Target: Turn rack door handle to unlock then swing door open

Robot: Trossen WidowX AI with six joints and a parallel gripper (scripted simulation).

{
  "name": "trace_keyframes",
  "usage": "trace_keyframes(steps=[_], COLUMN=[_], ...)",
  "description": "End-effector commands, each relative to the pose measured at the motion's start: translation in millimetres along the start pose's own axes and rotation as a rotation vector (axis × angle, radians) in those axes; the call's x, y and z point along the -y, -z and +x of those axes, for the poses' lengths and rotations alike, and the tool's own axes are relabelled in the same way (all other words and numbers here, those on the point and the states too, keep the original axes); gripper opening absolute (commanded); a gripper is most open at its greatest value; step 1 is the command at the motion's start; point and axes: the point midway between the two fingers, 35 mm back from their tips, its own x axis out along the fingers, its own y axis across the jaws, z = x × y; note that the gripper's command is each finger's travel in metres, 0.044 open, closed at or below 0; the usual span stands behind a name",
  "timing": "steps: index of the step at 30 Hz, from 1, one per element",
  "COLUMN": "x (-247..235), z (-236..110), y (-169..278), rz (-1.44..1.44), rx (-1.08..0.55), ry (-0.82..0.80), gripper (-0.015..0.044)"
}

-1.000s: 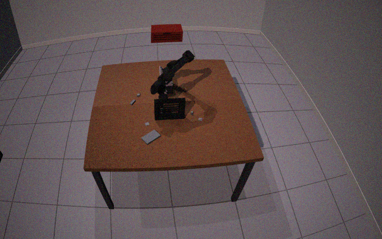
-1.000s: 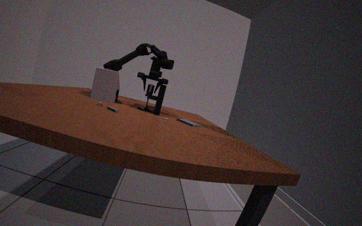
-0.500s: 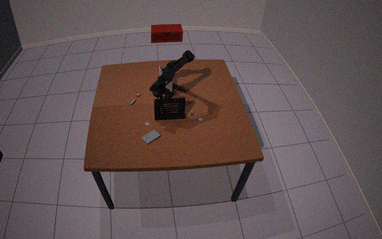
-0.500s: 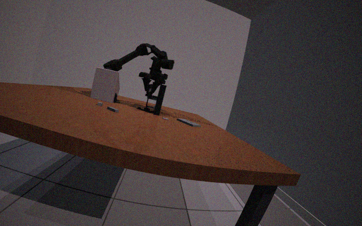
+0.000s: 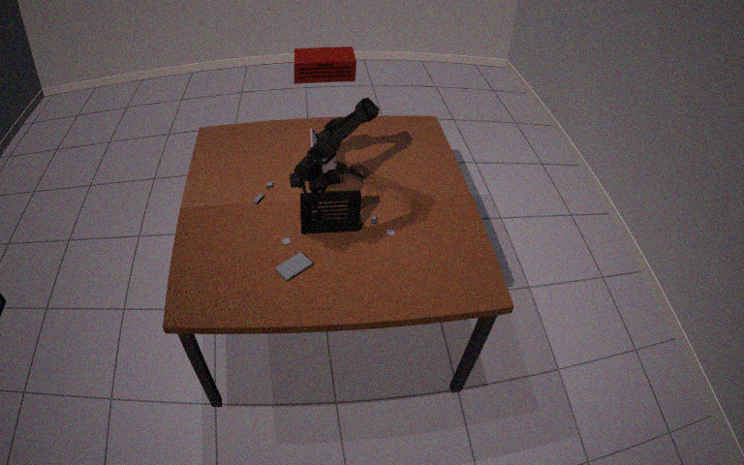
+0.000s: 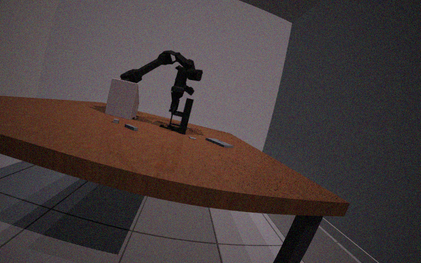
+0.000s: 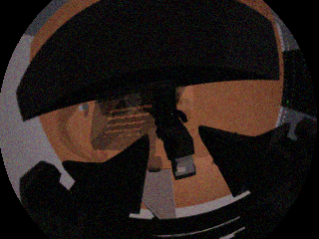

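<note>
The rack door and frame (image 5: 330,212) (image 6: 187,116) (image 7: 150,40) stand upright as a black slatted panel on the table (image 5: 230,285) (image 6: 124,155). Door and frame are hard to tell apart, and the door's angle cannot be told. My gripper (image 5: 312,189) (image 6: 172,109) (image 7: 173,133) is open, pointing down on the panel's arm side near its upper part. In the wrist view a dark piece, which looks like the handle (image 7: 178,138), shows between the spread fingertips. Whether they touch it, and how far it is turned, cannot be told in the dark.
A grey slab (image 5: 294,265) (image 6: 218,142) lies in front of the rack. Small blocks (image 5: 259,198) (image 5: 286,241) (image 5: 374,219) (image 6: 131,127) lie around it. A pale upright box (image 6: 121,99) stands by the arm's base. A red box (image 5: 325,65) is beyond the table.
</note>
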Motion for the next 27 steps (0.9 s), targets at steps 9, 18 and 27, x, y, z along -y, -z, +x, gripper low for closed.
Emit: trace_keyframes(steps=[9, 18, 27], x=[-0.5, -0.5, -0.5], z=[-0.1, -0.1, 0.0], y=[-0.8, -0.8, -0.8], rz=[-0.576, -1.022, -1.467], rx=[0.005, 0.005, 0.006], ry=[-0.002, -0.001, 0.000], gripper=[0.0298, 0.0298, 0.0298])
